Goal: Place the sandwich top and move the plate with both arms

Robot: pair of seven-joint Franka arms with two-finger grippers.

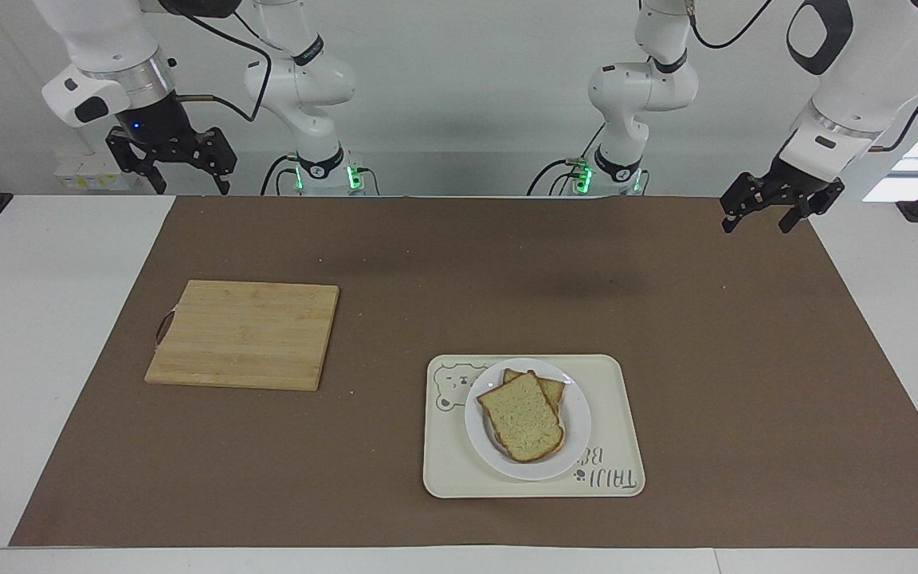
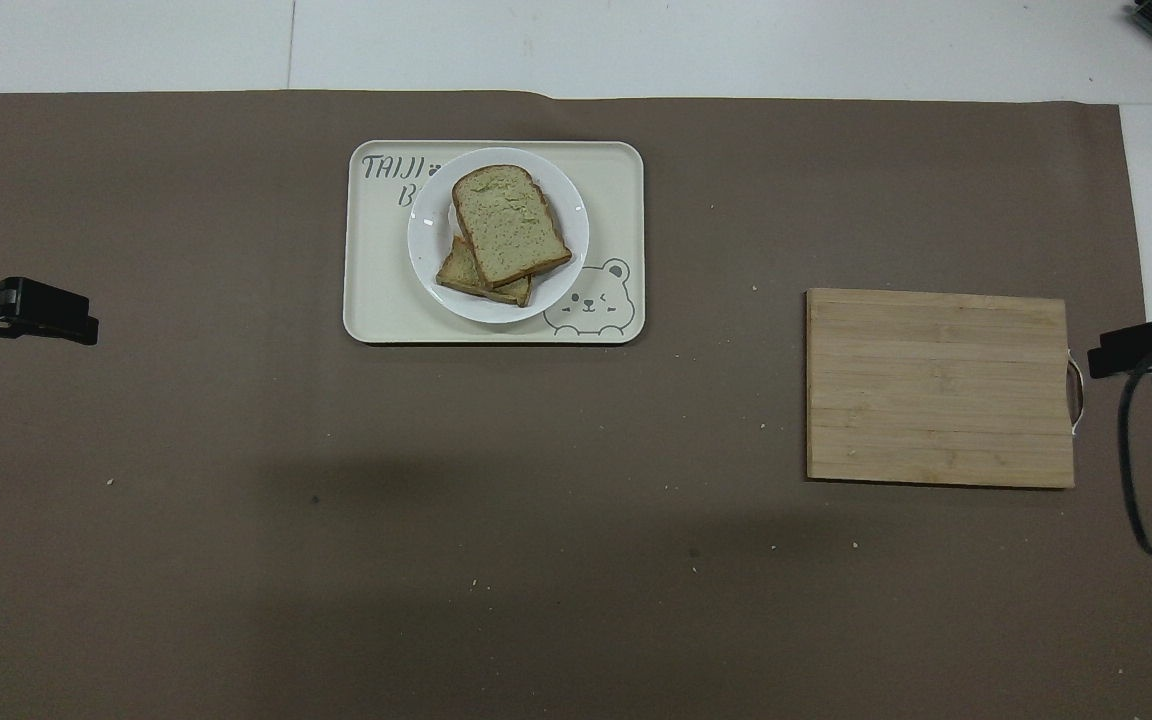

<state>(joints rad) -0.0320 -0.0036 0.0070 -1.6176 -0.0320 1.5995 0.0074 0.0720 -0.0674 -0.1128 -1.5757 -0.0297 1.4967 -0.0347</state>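
Observation:
The sandwich top (image 1: 521, 416) (image 2: 509, 225), a pale speckled slice with a dark crust, lies on a browner slice that peeks out beneath it. Both rest on the small white plate (image 1: 579, 414) (image 2: 426, 240), which sits on the cream tray (image 1: 617, 434) (image 2: 376, 300). My left gripper (image 1: 755, 226) (image 2: 46, 310) hangs open and empty over the middle of the brown mat's side at the left arm's end. At the right arm's end my right gripper (image 1: 188, 187) (image 2: 1131, 352) is raised, open and empty, over the mat's side edge beyond the board's handle. Neither gripper is near the plate.
A bamboo cutting board (image 1: 244, 335) (image 2: 939, 387) lies bare on the brown mat (image 1: 459, 279) toward the right arm's end, a little nearer to the robots than the tray. A black cable (image 2: 1131, 470) loops down from the right arm beside the board.

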